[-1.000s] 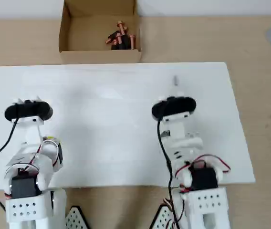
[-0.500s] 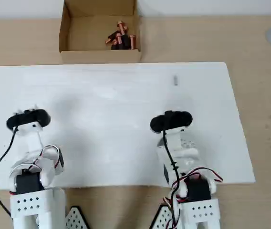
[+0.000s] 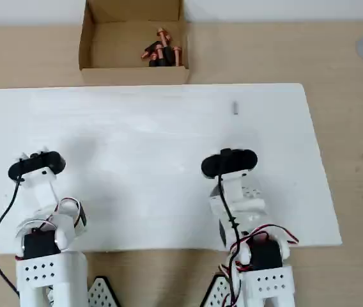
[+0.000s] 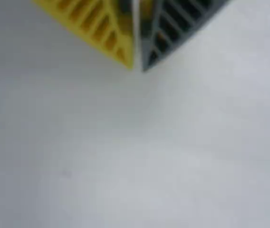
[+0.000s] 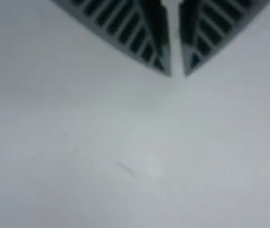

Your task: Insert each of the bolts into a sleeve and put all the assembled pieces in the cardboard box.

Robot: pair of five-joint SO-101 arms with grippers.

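- Two arms stand side by side over a white sheet (image 3: 143,128) on the surface (image 3: 347,128).
- Left gripper (image 4: 137,68): jaws nearly touching, holding nothing, just above the sheet.
- Right gripper (image 5: 178,74): jaws a narrow slit apart, empty.
- Box (image 3: 92,48): beyond the sheet, well apart from both grippers; copper bolts (image 3: 161,51) in dark sleeves piled inside.
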